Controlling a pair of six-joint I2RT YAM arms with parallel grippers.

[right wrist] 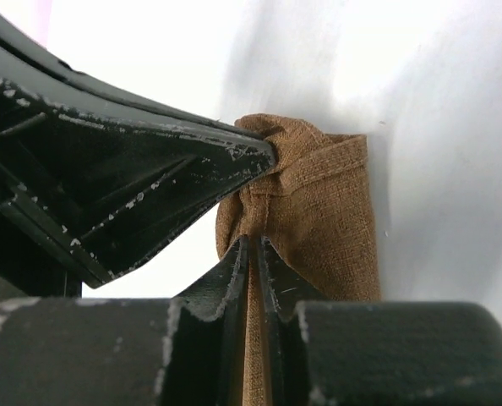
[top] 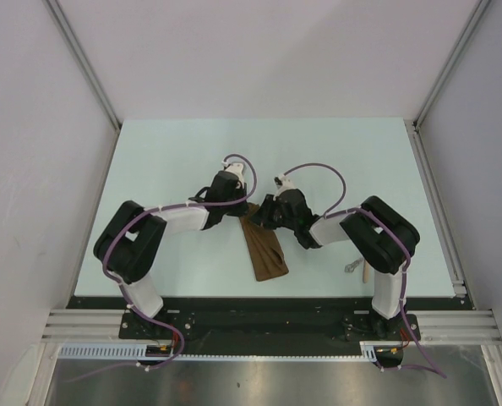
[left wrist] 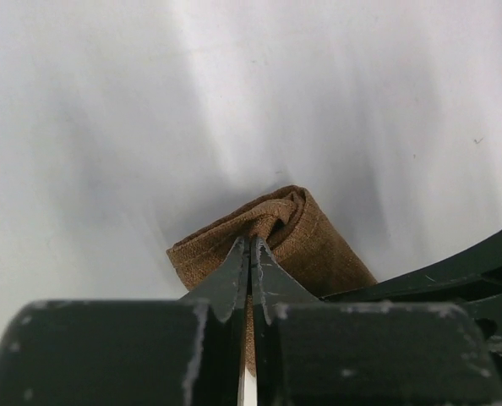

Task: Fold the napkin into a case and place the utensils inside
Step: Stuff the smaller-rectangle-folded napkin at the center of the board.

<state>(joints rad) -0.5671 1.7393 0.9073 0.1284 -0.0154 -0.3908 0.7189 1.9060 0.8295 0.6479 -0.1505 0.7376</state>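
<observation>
At the centre of the top view, the napkin [top: 266, 254] lies as a narrow brown strip, running from between the two grippers down toward the lower middle of the frame; it is already folded lengthwise into several layers, so the folding looks well under way, though I cannot tell whether it yet makes a case with an open mouth. Both arms meet at its upper end; the left gripper [top: 242, 207] is clenched on a raised fold of the cloth, its jaws pressed together with fabric between them in the left wrist view; the right gripper [top: 262, 216] is likewise clamped on the cloth just beside it, and the two sets of fingers nearly touch in the right wrist view. The utensils [top: 357, 268] lie at the lower right of the top view, well apart from the napkin and partly hidden by the right arm's elbow; none is inside the cloth, so by my reading the whole placing step is left. The table [top: 192, 161] shows bare pale surface across the upper half of the frame and left of the napkin, which gives room to draw the fold upward; its lower edge is near the napkin's lower end, and the right arm's own links crowd the ground between napkin and utensils.
</observation>
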